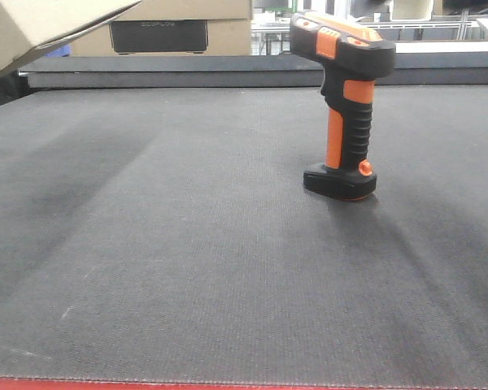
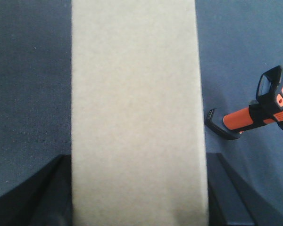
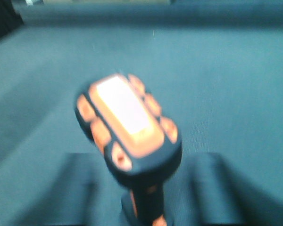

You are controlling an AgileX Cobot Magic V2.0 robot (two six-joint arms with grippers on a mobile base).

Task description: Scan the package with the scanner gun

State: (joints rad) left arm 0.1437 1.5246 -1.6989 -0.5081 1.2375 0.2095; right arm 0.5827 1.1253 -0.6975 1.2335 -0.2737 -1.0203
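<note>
The package (image 1: 32, 28) is cut off at the front view's upper left corner. The right wrist view blurs the scanner gun (image 3: 129, 127), its foot cropped below.

The plain tan box (image 2: 134, 103) was clamped between the dark fingers (image 2: 35, 197) of the left claw (image 2: 139, 160), held up in the air, one blank face showing. The black scanner (image 1: 346, 106) with orange patches stood upright on its flat foot, to that claw's right, untouched beneath the parted right claw (image 3: 141, 162)
</note>
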